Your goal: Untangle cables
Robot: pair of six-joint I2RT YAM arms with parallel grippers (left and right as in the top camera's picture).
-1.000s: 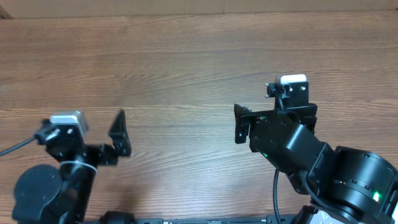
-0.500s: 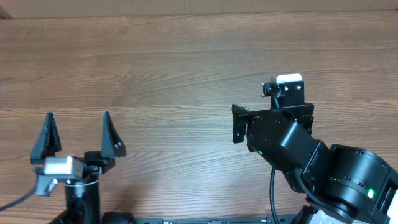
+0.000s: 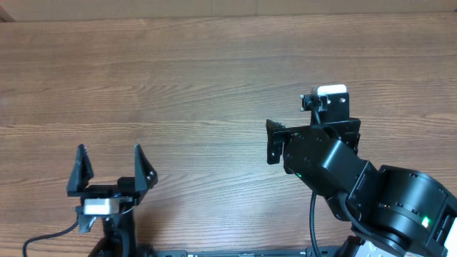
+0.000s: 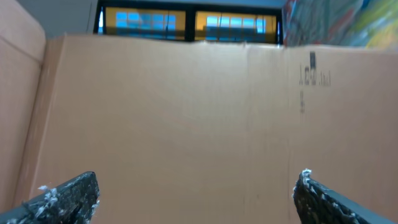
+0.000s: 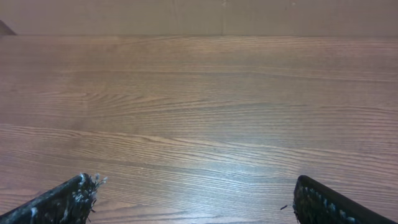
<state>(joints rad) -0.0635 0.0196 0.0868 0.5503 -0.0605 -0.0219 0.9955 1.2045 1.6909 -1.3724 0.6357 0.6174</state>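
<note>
No cables but my arms' own show in any view; any others are hidden or out of view. My left gripper [image 3: 111,168] is open and empty near the table's front left, its fingers pointing toward the far side. In the left wrist view its two black fingertips [image 4: 196,199] are wide apart with only a cardboard wall between them. My right gripper [image 3: 273,143] is at the front right, pointing down and toward the far side. In the right wrist view its fingers [image 5: 196,199] are wide apart over bare wood, holding nothing.
The wooden table [image 3: 214,71] fills the overhead view. A brown cardboard wall [image 4: 186,112] stands behind it, with lit windows [image 4: 186,22] above. A thick black arm cable [image 3: 50,239] trails by the left base.
My left arm has swung round, so its open gripper now points to the far side and sits nearer the front edge. The right arm shifted slightly, then stayed still.
</note>
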